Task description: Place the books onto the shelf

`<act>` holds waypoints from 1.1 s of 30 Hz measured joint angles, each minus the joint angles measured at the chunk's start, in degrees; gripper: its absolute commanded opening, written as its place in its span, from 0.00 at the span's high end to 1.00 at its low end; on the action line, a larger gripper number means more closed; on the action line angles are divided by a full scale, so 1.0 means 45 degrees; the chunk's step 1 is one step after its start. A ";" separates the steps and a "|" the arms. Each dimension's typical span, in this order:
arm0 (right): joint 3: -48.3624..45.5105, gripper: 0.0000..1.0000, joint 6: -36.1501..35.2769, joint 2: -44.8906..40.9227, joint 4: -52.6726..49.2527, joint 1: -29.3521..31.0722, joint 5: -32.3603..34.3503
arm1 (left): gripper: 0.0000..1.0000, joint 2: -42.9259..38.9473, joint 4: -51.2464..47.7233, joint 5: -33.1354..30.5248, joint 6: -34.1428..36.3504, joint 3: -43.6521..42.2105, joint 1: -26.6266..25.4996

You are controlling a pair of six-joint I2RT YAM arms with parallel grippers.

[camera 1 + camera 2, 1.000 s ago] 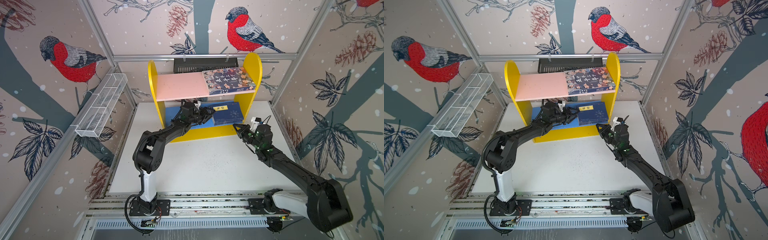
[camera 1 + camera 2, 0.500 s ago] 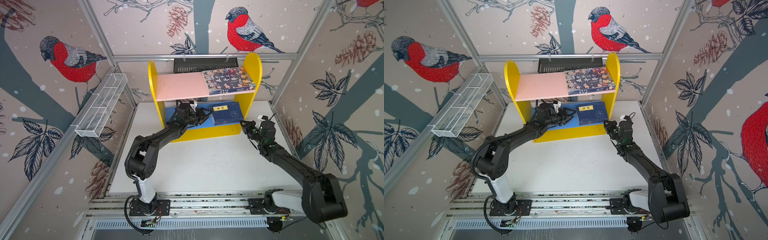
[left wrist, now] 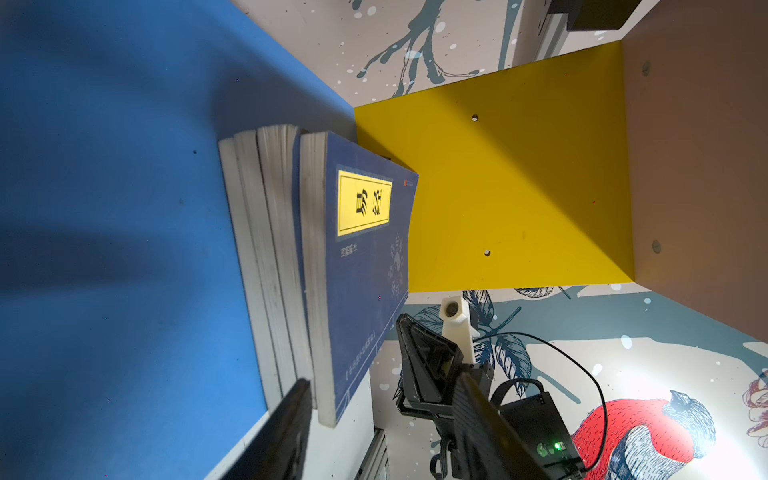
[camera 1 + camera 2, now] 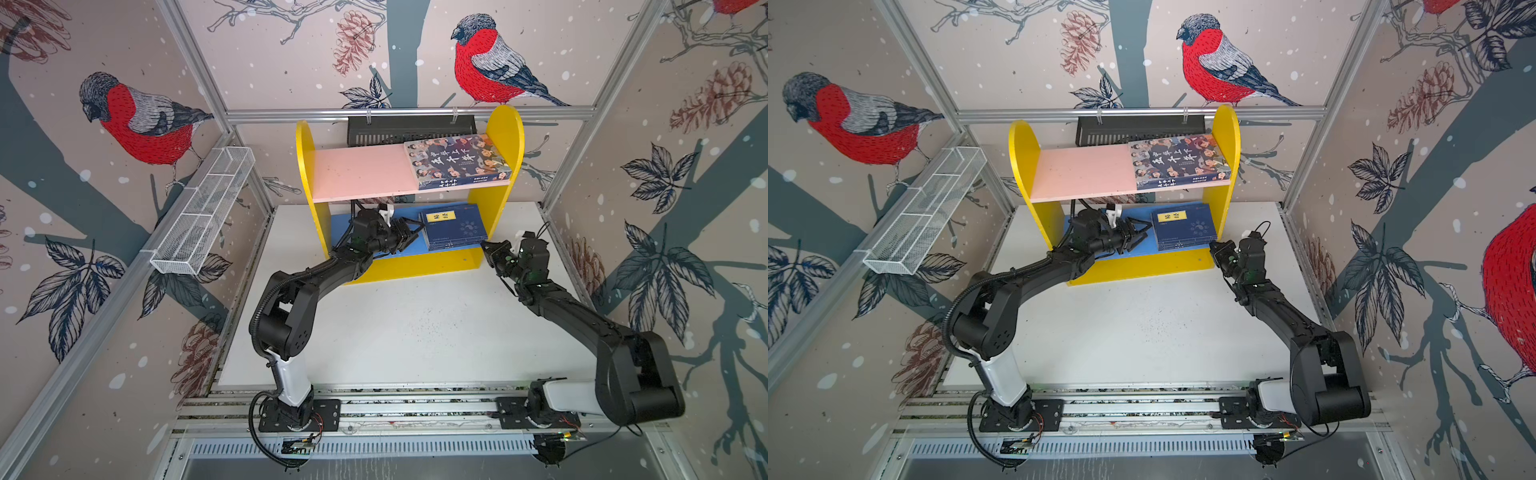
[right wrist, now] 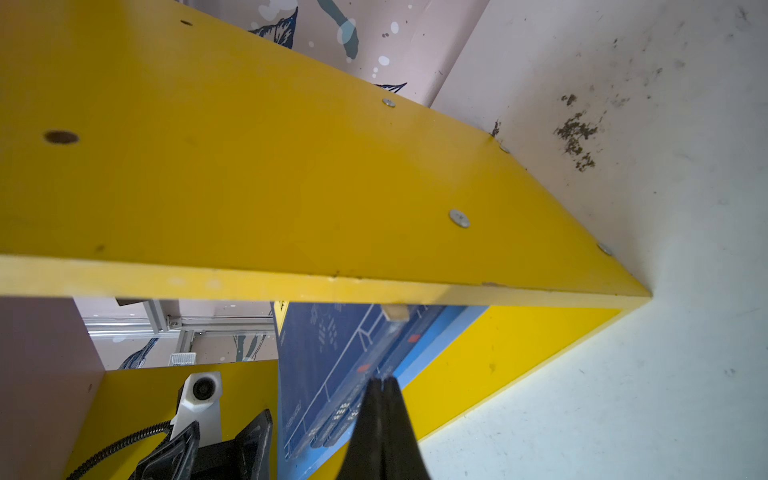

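Note:
The shelf [image 4: 305, 166] [image 4: 1021, 166] stands at the back of the table. A colourful book [image 4: 455, 162] [image 4: 1177, 162] lies flat on the right of its pink upper board. A stack of navy-blue books [image 4: 453, 226] [image 4: 1183, 228] [image 3: 361, 270] [image 5: 332, 353] lies on the right of the blue lower board. My left gripper [image 4: 411, 233] [image 4: 1139, 235] [image 3: 382, 378] [image 5: 220, 440] is open inside the lower tier, its tips at the stack's left edge and holding nothing. My right gripper [image 4: 486, 247] [image 4: 1213, 246] [image 5: 382, 380] [image 3: 401, 322] is shut and empty at the shelf's front right corner, pointing at the stack's spines.
A white wire basket [image 4: 203, 216] hangs on the left wall. A black slotted tray [image 4: 411, 129] hangs behind the shelf. The white table [image 4: 415, 332] stretches in front of the shelf, with both arm bases at its front edge.
The right gripper has moved back and to the right, up to the shelf's front right corner, and its jaws have closed fully. The left arm's elbow has swung left; its gripper stays in the lower tier.

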 measured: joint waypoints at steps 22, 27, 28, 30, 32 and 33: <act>0.0855 0.97 -0.0136 0.1069 0.0282 -0.0141 -0.0486 | 0.43 -0.0117 0.0316 -0.0010 -0.0039 -0.0291 0.0092; 0.0563 0.95 -0.0126 0.0835 0.0321 -0.0136 -0.0578 | 0.43 -0.0291 0.0311 -0.0019 -0.0034 -0.0495 0.0102; 0.0505 0.93 -0.0121 0.0714 0.0316 -0.0136 -0.0583 | 0.43 -0.0330 0.0316 -0.0024 -0.0029 -0.0495 0.0107; 0.0452 0.84 -0.0102 0.0418 0.0301 -0.0131 -0.0612 | 0.40 -0.0471 0.0272 -0.0034 0.0029 -0.0500 0.0107; 0.0442 0.71 -0.0136 0.0083 0.0219 -0.0083 -0.0617 | 0.36 -0.0704 0.0121 -0.0049 0.0321 -0.0539 0.0112; 0.0427 0.64 -0.0199 -0.0136 0.0068 -0.0068 -0.0617 | 0.35 -0.0894 0.0015 -0.0044 0.0588 -0.0593 0.0117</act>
